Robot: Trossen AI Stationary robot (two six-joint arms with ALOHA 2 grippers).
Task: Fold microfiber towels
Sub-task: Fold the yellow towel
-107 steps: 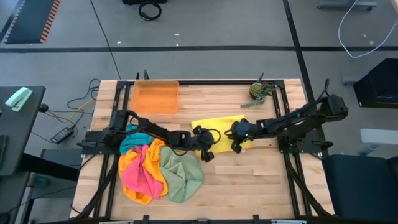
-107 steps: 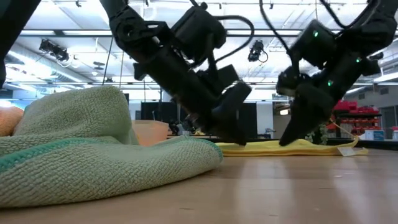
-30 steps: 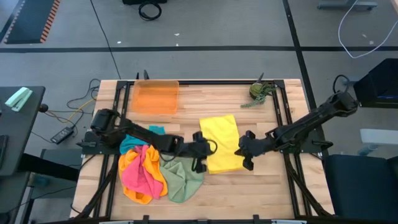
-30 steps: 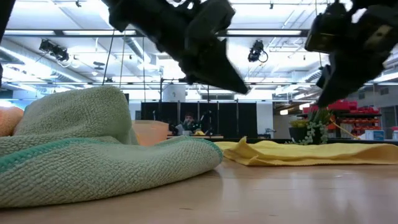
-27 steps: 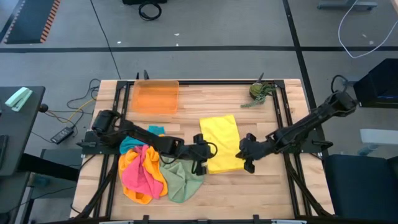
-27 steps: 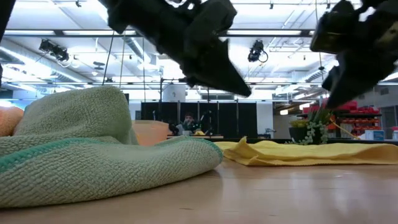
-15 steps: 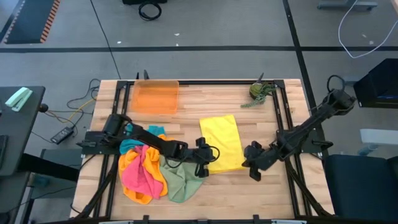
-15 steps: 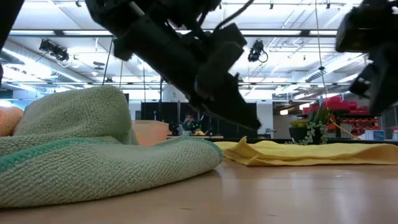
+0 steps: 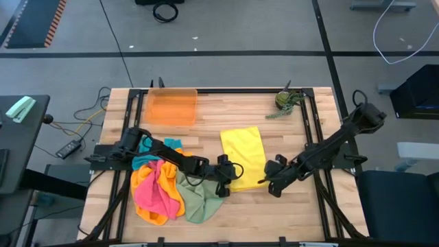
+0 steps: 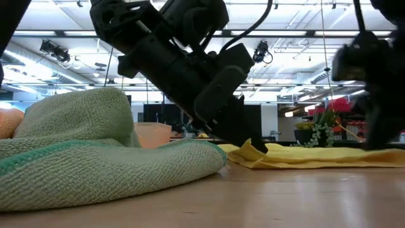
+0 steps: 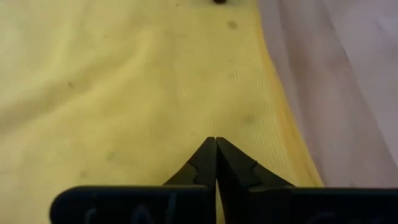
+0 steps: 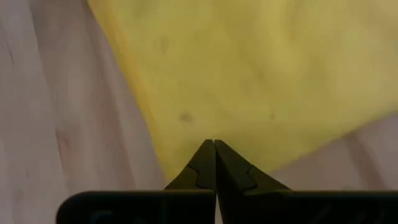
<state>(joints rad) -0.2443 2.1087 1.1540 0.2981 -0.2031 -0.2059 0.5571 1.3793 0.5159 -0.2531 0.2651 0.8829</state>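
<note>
A yellow microfiber towel lies folded into a long rectangle at the table's middle, flat except for a small raised hump at its near left corner. My left gripper is shut, with its tips down at that corner. My right gripper is shut too, its tips low over the towel's near right corner; in the low view it shows blurred at the right. More towels lie heaped at the left. My left gripper's shut fingertips meet the yellow towel at its raised near left corner, slanting down from the table's left. Whether any cloth is between the fingers I cannot tell; the towel lies on the table. My right gripper's shut tips stand at the near right corner, slanting down from the right. Whether they touch the cloth I cannot tell.
The heap at the near left holds orange, pink, sage green and teal towels. A translucent orange tray sits at the far left and a small plant at the far right. Bare wood lies along the near edge, right of the heap.
Both grippers have moved toward the table's near edge and are shut. The left moved to the near left corner. The right swung toward the near edge, then back left to the near right corner. The yellow towel has changed its place and shape.
</note>
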